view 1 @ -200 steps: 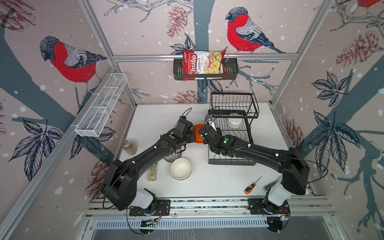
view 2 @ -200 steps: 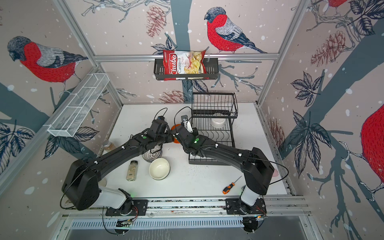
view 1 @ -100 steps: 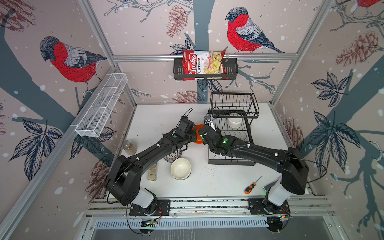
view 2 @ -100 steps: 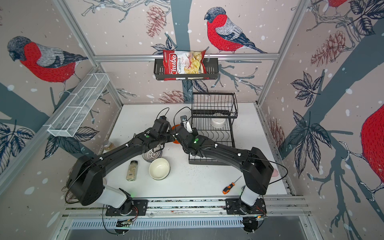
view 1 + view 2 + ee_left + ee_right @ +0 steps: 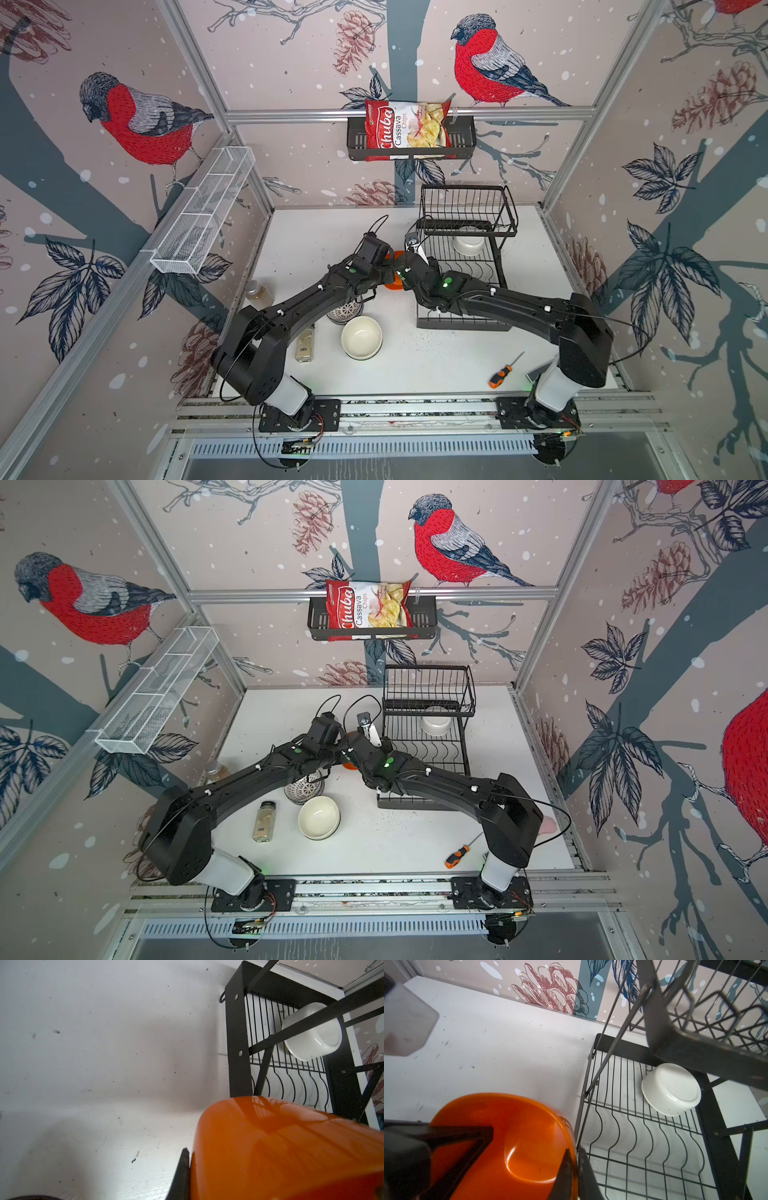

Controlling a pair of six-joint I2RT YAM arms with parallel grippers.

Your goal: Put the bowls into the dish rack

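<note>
The white table [image 5: 328,232] has open room at the back left, behind the arms; the black dish rack [image 5: 496,266] stands at the back right, near the far edge, and the wavy slots at the front of its bottom level lie open; both arms meet just beside the rack's left edge; the left gripper [image 5: 386,272] is pinching one side of the orange bowl [image 5: 508,1147], which is tilted; the right gripper [image 5: 575,1167] pinches the rim on the rack side, one finger inside and one outside; a white bowl [image 5: 671,1088] sits upside down at the back of the bottom level, under the top basket; a cream bowl [image 5: 361,336] stands open side up near the front, just beside a patterned bowl [image 5: 304,785] half under the left arm; a small jar [image 5: 264,820] lies near them; a screwdriver [image 5: 505,371] lies near the front right edge.
</note>
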